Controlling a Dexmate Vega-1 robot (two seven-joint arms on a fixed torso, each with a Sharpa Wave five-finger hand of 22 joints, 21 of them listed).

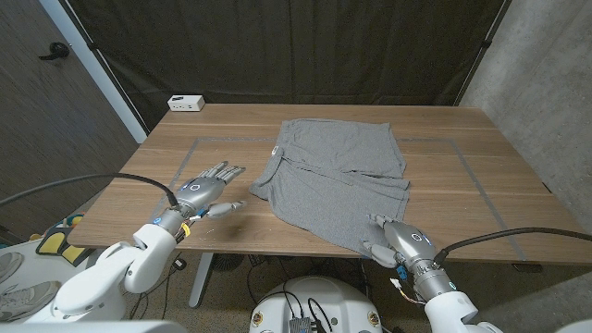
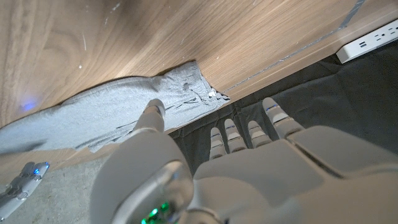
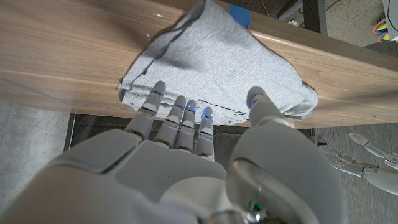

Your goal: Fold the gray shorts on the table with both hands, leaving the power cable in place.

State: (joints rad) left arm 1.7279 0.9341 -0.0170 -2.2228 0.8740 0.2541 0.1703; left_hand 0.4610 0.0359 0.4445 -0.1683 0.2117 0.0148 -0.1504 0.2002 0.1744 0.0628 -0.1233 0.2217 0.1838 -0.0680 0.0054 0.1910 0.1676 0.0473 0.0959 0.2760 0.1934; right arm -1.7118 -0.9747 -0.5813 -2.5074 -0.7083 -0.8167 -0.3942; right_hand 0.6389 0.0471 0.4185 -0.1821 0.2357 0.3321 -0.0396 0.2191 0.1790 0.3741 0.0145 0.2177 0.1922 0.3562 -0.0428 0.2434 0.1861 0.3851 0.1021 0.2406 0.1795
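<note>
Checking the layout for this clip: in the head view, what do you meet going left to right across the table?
Left robot hand → gray shorts → right robot hand, at the shorts' near corner.

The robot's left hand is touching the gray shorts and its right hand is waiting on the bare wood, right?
No. In the head view the right hand hovers just over the near corner of the gray shorts, while the left hand waits with spread fingers over bare table.
</note>
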